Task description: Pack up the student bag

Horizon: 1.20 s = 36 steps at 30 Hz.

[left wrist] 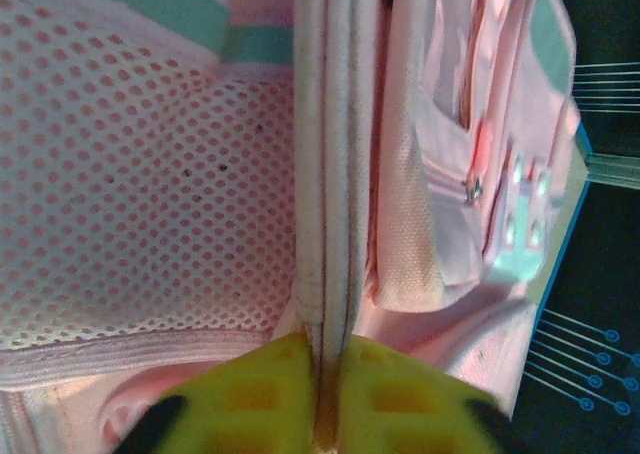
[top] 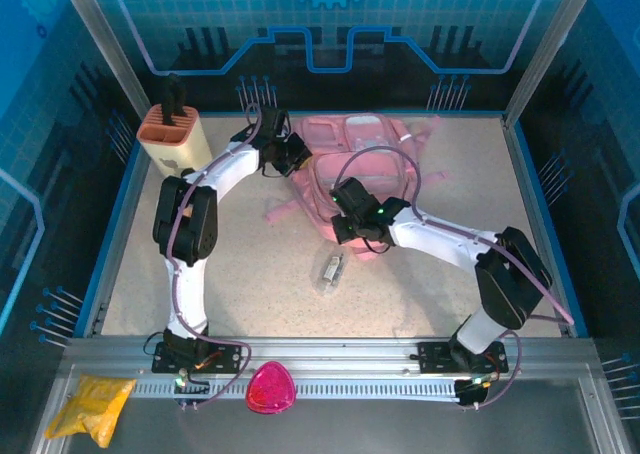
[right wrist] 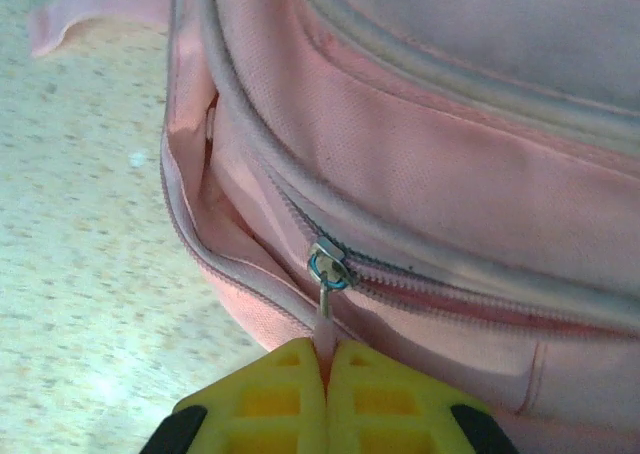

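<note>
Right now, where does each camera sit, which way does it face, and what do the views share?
Top external: above and behind the arms, looking down on the table; the left tool and right tool reach the student bag.
Left wrist: on the left arm, close on the bag's piped seam, which sits between its yellow fingers.
Right wrist: on the right arm, its yellow fingers shut on the zipper pull.
Shared: all three see the bag.

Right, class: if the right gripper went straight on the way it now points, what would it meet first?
The zipper slider of the student bag, just beyond the pull tab pinched by the right gripper; depth is hard to judge.
</note>
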Each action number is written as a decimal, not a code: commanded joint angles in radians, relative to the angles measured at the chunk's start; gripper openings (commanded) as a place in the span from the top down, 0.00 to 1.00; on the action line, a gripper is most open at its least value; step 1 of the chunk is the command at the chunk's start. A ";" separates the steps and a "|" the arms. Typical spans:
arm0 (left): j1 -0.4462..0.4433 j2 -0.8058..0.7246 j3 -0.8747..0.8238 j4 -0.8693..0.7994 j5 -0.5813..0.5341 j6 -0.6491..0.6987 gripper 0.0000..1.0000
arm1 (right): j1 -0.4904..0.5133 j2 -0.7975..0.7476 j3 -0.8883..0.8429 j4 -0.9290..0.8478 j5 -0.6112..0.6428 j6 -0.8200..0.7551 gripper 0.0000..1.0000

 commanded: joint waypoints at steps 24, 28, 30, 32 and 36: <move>-0.251 -0.320 -0.648 0.436 -0.154 -0.429 0.61 | -0.013 0.017 -0.024 0.077 -0.130 0.067 1.00; -0.259 -0.313 -0.606 0.374 -0.202 -0.417 0.84 | -0.013 0.025 -0.014 0.060 -0.098 0.066 1.00; -0.257 -0.322 -0.596 0.359 -0.219 -0.395 0.94 | -0.014 0.015 -0.025 0.052 -0.063 0.061 1.00; -0.247 -0.332 -0.577 0.317 -0.228 -0.371 1.00 | -0.016 0.004 -0.036 0.042 -0.045 0.051 1.00; -0.202 -0.368 -0.586 0.286 -0.240 -0.329 1.00 | -0.021 -0.017 -0.072 0.007 0.001 0.033 1.00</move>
